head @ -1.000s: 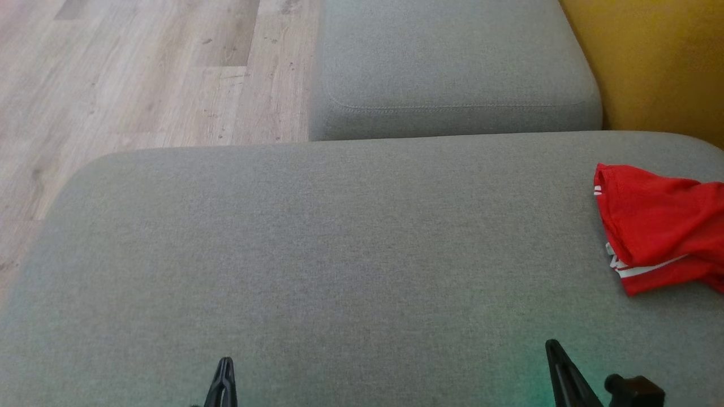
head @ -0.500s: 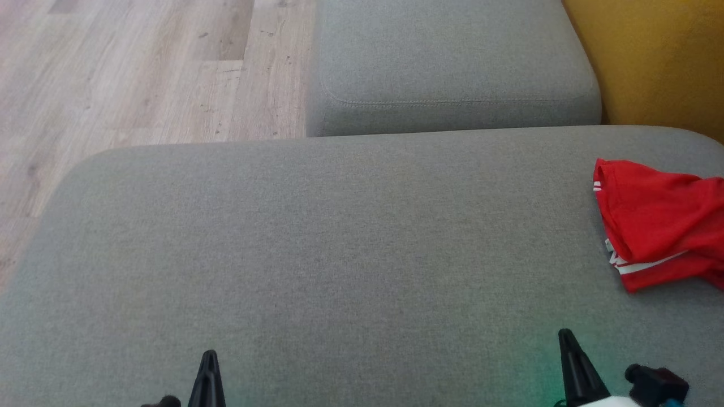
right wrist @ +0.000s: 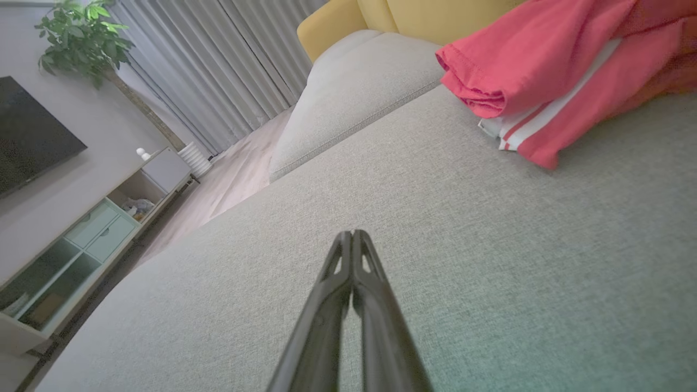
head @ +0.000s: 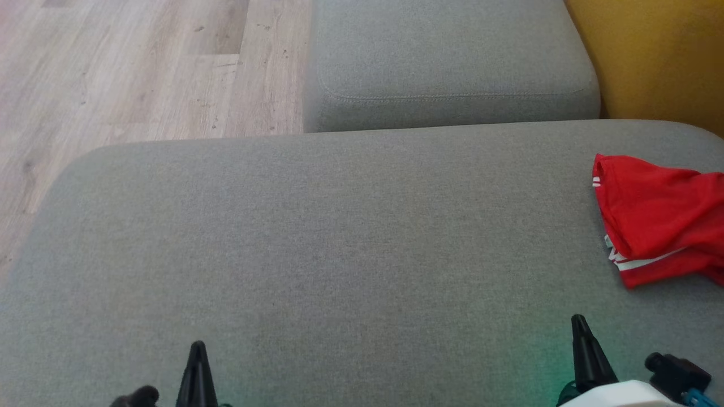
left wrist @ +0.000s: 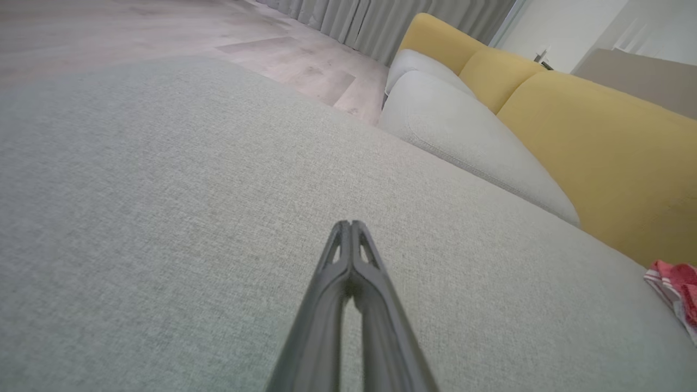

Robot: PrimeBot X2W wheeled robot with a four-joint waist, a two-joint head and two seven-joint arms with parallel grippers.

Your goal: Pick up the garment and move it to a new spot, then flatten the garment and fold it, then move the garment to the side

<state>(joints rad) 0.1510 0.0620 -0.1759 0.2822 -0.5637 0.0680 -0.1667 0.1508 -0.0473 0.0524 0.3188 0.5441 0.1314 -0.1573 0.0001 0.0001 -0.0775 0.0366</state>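
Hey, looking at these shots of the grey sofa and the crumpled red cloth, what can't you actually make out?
- Crumpled red garment with white stripes: cut off by head view's right edge; type and full extent unknown.
- White marking on its edge: too small to read.
- Pale shelf unit's contents: blurred and distant in right wrist view.
- Left gripper and right gripper: mostly cut off by head view's bottom edge.

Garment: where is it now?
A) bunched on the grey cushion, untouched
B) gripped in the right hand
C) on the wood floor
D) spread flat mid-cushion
A: the red garment lies crumpled on the grey cushion, clear of the shut right hand.
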